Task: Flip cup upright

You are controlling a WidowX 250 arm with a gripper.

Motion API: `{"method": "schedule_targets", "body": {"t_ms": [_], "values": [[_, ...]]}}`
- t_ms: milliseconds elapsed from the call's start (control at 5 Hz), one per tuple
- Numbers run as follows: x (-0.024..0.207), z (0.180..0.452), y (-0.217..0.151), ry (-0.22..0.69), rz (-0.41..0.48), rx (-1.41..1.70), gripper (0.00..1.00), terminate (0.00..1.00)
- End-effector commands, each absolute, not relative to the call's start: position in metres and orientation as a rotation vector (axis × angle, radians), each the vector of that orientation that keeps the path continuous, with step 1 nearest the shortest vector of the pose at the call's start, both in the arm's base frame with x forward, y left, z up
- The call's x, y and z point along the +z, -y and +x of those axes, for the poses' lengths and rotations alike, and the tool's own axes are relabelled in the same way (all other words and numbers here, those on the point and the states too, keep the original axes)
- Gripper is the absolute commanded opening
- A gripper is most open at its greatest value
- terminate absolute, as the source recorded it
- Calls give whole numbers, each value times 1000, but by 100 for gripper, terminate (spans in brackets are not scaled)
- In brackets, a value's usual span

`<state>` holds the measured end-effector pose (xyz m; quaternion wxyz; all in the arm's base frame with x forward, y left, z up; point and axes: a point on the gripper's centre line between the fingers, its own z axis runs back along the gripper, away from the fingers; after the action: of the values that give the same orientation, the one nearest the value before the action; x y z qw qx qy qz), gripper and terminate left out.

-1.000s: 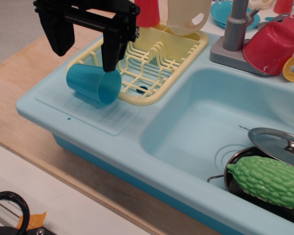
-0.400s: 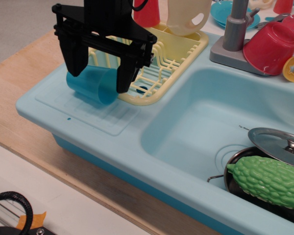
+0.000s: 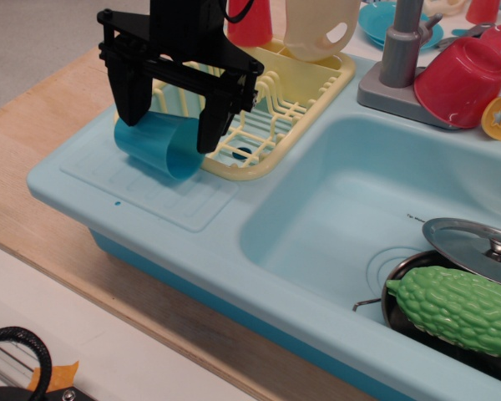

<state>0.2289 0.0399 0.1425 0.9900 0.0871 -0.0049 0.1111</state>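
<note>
My hand (image 3: 169,125) is hanging spread over the cup (image 3: 157,145), one finger (image 3: 131,93) at each side of it, neither visibly pressing its wall. The cup is lying on its side on the ridged drainboard (image 3: 142,194) of the sink (image 3: 334,217), its mouth facing the basin, touching the edge of the yellow rack (image 3: 275,100). The rack is holding a red cup (image 3: 250,21) and a cream jug (image 3: 321,29). In the basin, a dark pot (image 3: 401,313) is holding a green gourd (image 3: 455,309), with a steel lid (image 3: 472,242) leaning behind it. Another red cup (image 3: 461,79) is lying tipped beside the grey tap (image 3: 398,54). The sink is sitting on a wooden worktop (image 3: 33,175).
</note>
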Motion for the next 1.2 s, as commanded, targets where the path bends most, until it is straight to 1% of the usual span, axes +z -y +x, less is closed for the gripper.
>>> {"method": "schedule_targets", "body": {"t_ms": [0, 400, 800, 1000], "values": [[133, 235, -48, 14, 175, 232, 0, 0], [142, 230, -46, -9, 171, 215, 0, 0], [159, 210, -56, -18, 170, 226, 0, 0], [160, 215, -55, -18, 156, 189, 0, 0]]}}
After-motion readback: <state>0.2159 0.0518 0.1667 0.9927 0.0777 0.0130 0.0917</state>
